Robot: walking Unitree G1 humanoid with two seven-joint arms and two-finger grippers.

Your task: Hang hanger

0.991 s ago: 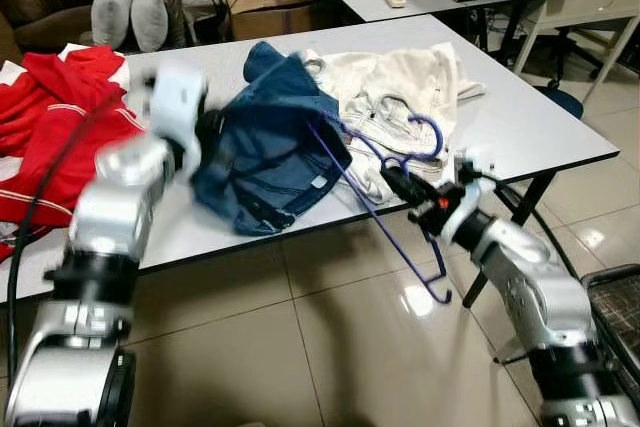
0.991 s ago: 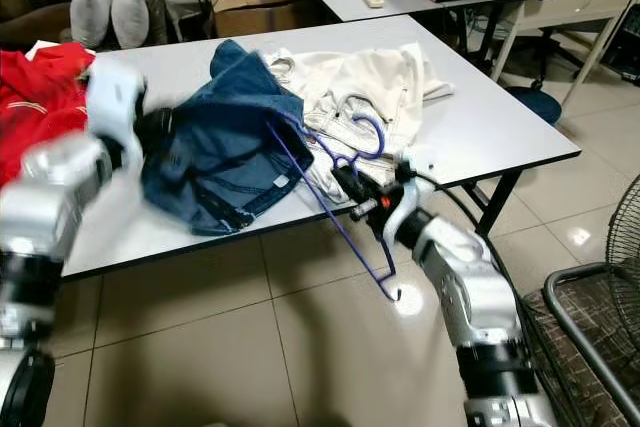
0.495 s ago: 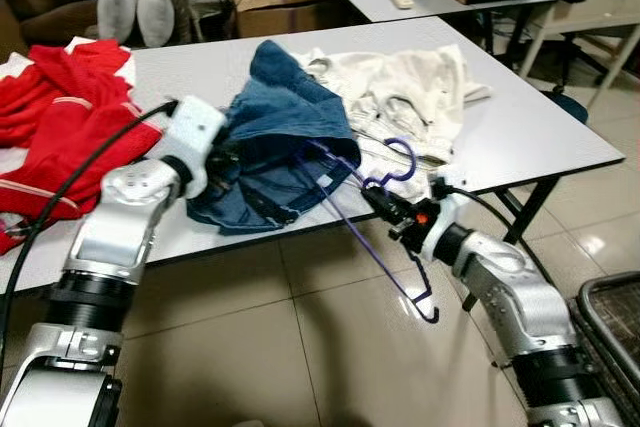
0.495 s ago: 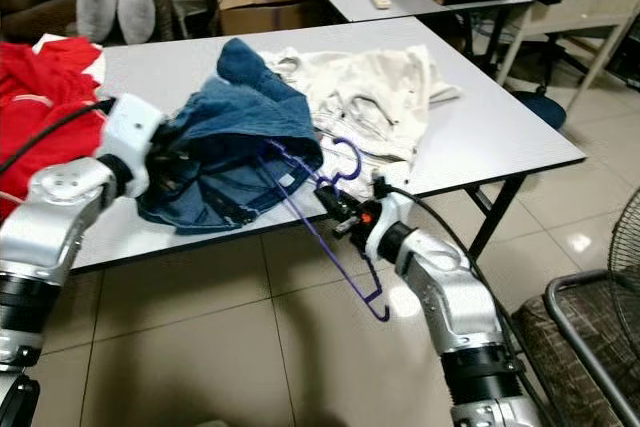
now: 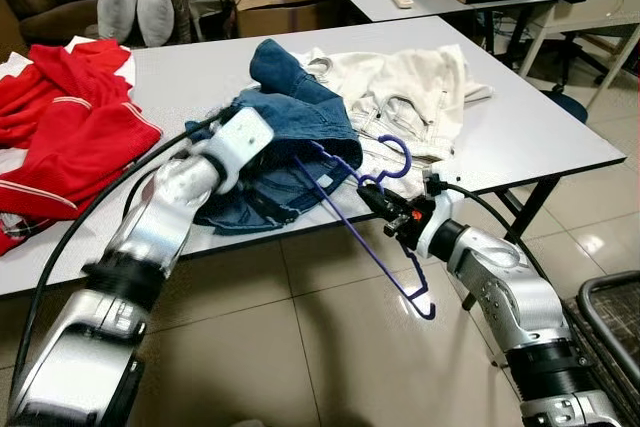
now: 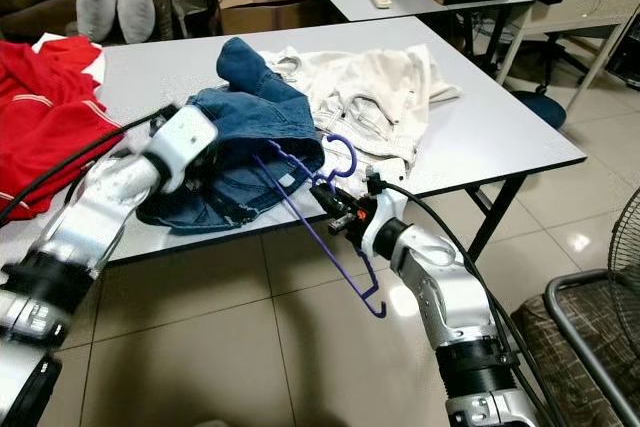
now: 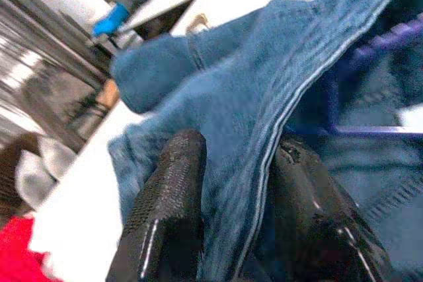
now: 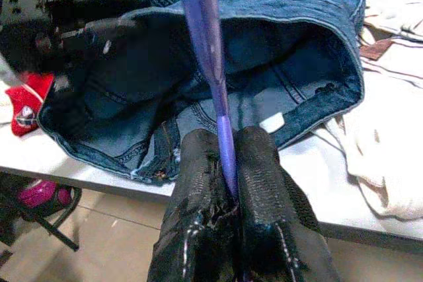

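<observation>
The table (image 5: 520,137) carries the blue denim garment (image 5: 290,137), whose waistband the left pincer (image 7: 231,209) has between its open fingers, apparently to hold the opening wide. Just beside it, at the table's edge, the right pincer (image 8: 228,183) grips the purple hanger (image 5: 375,237) by its bar, one shoulder already inside that opening.

Left hand (image 7: 228,229) fingertips buried in blue jeans (image 5: 290,142); purple hanger (image 5: 375,237) end hidden inside them.
</observation>
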